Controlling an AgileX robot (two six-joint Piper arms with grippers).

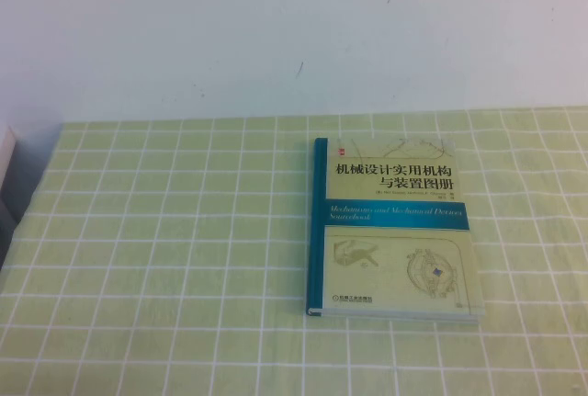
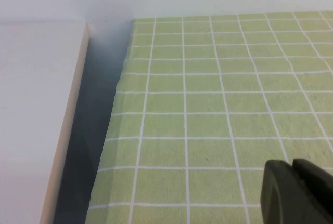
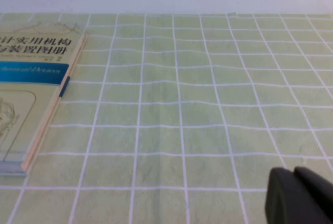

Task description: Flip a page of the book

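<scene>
The book (image 1: 395,226) lies closed and flat on the green checked cloth, right of the table's middle, with its teal spine on its left and its yellow-green cover up. The page is hidden under the closed cover. Part of the book's cover and page edge show in the right wrist view (image 3: 36,89). My left gripper (image 2: 294,162) is shut and empty above bare cloth near the table's left edge, far from the book. My right gripper (image 3: 293,171) is shut and empty above bare cloth to the right of the book. Neither arm shows in the high view.
The green checked cloth (image 1: 165,258) covers the table up to a white wall (image 1: 276,28) at the back. A white box or ledge (image 2: 36,115) stands beyond the table's left edge, with a dark gap (image 2: 93,130) between it and the cloth.
</scene>
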